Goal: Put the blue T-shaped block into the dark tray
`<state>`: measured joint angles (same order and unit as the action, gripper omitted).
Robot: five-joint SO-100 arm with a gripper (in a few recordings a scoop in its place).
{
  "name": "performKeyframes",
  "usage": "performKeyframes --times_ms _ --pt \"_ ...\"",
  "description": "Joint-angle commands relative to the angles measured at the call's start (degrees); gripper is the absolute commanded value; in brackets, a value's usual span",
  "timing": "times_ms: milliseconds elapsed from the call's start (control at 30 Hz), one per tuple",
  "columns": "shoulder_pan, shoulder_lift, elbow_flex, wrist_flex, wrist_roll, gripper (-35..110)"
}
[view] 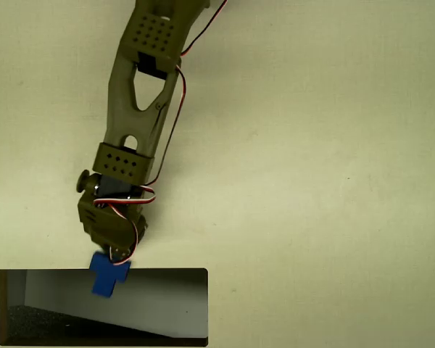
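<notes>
The blue T-shaped block, looking small, rigid and light, is hanging over the dark tray's top rim, its crossbar seemingly being pinched by the gripper's fingers.

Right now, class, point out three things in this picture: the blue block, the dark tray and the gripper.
Blue block (107, 275): overhead view, on the middle of its flat top.
Dark tray (175, 272): overhead view, on its thin top rim.
Gripper (116, 255): overhead view, at its tip just above the block.
</notes>
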<state>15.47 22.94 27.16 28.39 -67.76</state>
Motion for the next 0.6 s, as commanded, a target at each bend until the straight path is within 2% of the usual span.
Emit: performKeyframes --times_ms 0,133,267,433,567 --pt "1.9 1.2 -1.0 -19.6 6.3 0" --pt "2.8 1.4 -0.6 -20.3 9.3 0" --pt "2.9 1.5 4.8 -22.9 3.1 0" --pt "2.2 -4.1 10.6 -42.9 -7.9 0" --pt "0.4 -11.3 8.1 -52.6 -14.3 0"
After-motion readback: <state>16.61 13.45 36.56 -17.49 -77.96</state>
